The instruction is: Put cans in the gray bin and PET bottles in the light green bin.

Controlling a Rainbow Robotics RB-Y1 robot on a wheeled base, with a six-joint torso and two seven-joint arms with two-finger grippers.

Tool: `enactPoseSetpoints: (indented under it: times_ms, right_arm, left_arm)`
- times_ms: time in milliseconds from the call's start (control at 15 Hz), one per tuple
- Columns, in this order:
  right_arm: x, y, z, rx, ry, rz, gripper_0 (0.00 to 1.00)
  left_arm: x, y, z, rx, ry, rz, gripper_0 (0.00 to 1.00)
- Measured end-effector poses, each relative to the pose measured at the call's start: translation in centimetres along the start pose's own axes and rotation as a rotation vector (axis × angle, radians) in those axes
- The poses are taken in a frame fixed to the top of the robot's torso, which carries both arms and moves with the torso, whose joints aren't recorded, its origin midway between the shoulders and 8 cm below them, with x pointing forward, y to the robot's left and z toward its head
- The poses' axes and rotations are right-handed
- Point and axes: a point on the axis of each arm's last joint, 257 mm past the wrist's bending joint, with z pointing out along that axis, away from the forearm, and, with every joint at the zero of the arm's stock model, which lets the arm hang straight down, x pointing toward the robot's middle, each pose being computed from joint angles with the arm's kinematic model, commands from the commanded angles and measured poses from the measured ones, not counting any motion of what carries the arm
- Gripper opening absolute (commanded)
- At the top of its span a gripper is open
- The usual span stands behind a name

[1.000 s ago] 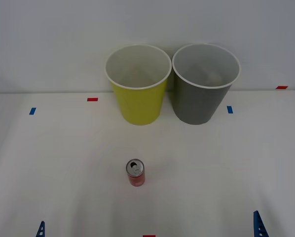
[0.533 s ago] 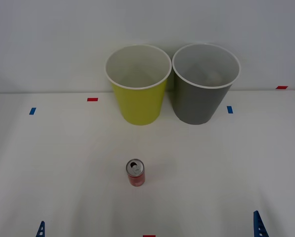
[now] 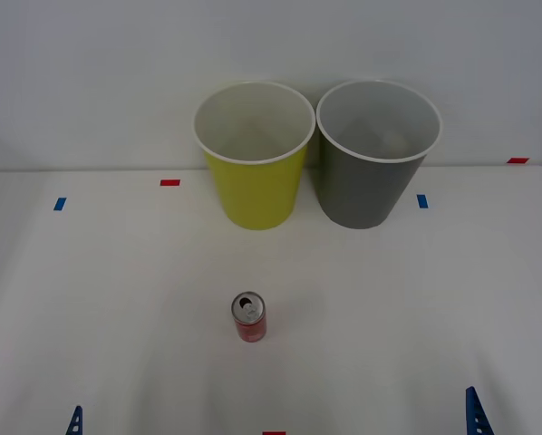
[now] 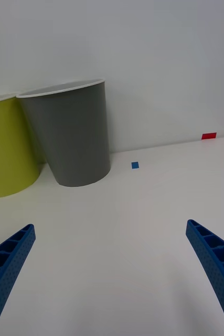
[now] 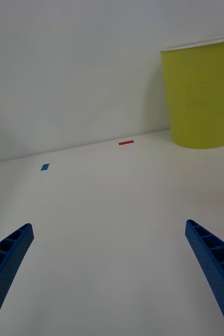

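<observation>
Since the can [image 3: 249, 317] stands upright on the table [image 3: 117, 299], untouched and far short of either bin, the front view suggests the sorting has not begun: the green bin [image 3: 255, 159] and gray bin [image 3: 376, 156] stand side by side at the back, and from above both look empty. The left gripper [image 3: 28, 419] and right gripper [image 3: 514, 410] wait low at the near corners, the can between them, ahead of both and somewhat nearer the left one. In the right wrist view, the right gripper [image 4: 112, 273] has its fingers spread wide, nothing between them, and the gray bin [image 4: 70, 136] is well ahead. In the left wrist view, the left gripper [image 5: 109, 273] is equally wide and empty, the green bin [image 5: 201, 94] far ahead. Everything remains: grasp the can, carry it, drop it into the gray bin.
</observation>
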Motion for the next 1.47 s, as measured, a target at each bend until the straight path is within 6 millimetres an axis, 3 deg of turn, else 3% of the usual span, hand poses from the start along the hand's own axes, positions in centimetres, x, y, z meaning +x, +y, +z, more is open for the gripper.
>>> enactPoseSetpoints:
  times_ms: [467, 600, 1000, 1467]
  right_arm:
    - [0.0, 0.0, 0.0, 0.0, 0.0, 0.0, 1.0]
    - [0.0, 0.0, 0.0, 0.0, 0.0, 0.0, 1.0]
    - [0.0, 0.0, 0.0, 0.0, 0.0, 0.0, 1.0]
    - [0.0, 0.0, 0.0, 0.0, 0.0, 0.0, 1.0]
  left_arm:
    - [0.0, 0.0, 0.0, 0.0, 0.0, 0.0, 1.0]
    - [1.1, -0.4, 0.1, 0.017, 0.017, 0.0, 1.0]
    - [0.0, -2.7, 2.6, 0.246, -0.067, 0.017, 1.0]
    - [1.8, -5.5, 5.9, 0.452, -0.08, 0.044, 1.0]
